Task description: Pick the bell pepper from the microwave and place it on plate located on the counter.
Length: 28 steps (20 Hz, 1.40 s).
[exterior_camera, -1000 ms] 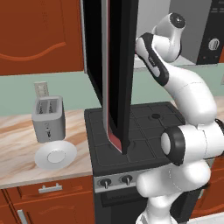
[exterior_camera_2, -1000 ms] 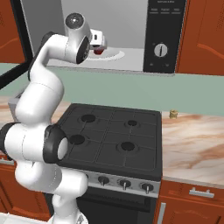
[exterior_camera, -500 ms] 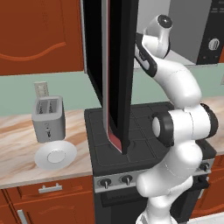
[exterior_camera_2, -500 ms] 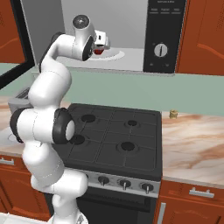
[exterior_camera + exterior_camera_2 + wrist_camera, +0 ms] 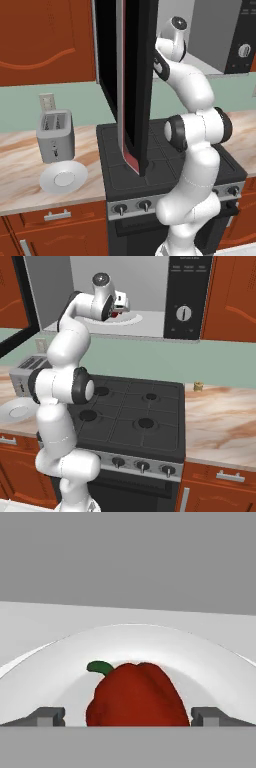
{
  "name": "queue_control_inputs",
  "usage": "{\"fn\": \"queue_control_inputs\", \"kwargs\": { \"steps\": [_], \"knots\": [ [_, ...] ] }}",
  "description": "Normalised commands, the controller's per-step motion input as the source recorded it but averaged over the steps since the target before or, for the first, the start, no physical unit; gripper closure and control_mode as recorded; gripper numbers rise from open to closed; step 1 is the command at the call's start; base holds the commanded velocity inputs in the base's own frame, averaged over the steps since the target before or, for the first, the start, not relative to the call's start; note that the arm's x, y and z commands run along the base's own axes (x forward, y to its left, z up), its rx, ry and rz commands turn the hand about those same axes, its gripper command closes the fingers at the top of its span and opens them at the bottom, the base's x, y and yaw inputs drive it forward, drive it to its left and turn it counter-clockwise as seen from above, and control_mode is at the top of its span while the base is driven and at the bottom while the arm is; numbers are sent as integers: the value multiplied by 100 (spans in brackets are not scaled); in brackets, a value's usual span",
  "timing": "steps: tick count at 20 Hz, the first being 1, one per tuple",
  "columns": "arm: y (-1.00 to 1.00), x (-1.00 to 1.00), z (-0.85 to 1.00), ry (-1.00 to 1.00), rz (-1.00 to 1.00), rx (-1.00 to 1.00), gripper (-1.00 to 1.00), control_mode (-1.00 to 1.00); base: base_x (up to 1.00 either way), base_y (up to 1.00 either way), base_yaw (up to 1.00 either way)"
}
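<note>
The arm is reaching up into the open microwave (image 5: 150,301), whose tall black door (image 5: 132,85) is hanging open in front of the left base camera, its red-edged inner face turned toward the stove. In the right base view the gripper (image 5: 119,307) is sitting just over the white dish (image 5: 131,318) on the microwave floor, with a patch of red showing beneath it. In the hand view the bell pepper (image 5: 137,696) is lying on the white dish (image 5: 60,657), glossy red with a short green stem curling toward the upper left, and it is filling the gap between the two dark fingertips (image 5: 46,716). The gripper (image 5: 129,717) is spread wide, one tip standing on either side of the pepper; whether the tips are touching its skin cannot be told. The plate (image 5: 63,176) is resting on the counter (image 5: 20,195) to the left of the stove (image 5: 135,411), just in front of the toaster (image 5: 55,135). In the right base view a small object (image 5: 198,386) is standing on the counter to the right of the stove.
</note>
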Motion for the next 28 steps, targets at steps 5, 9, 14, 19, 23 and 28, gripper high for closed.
{"fn": "queue_control_inputs", "kwargs": {
  "steps": [5,9,14,19,23,28],
  "knots": [
    [-11,39,0,10,0,0,-100,-100,0,0,0],
    [0,7,-6,11,0,0,-100,-100,0,0,0],
    [0,-1,-38,8,-3,0,-100,-100,0,0,0],
    [0,-4,-44,0,-3,0,100,-100,0,0,0],
    [0,0,-8,0,-1,0,100,-100,0,0,0],
    [0,-14,-2,-2,0,1,100,-100,0,0,0]
  ]
}}
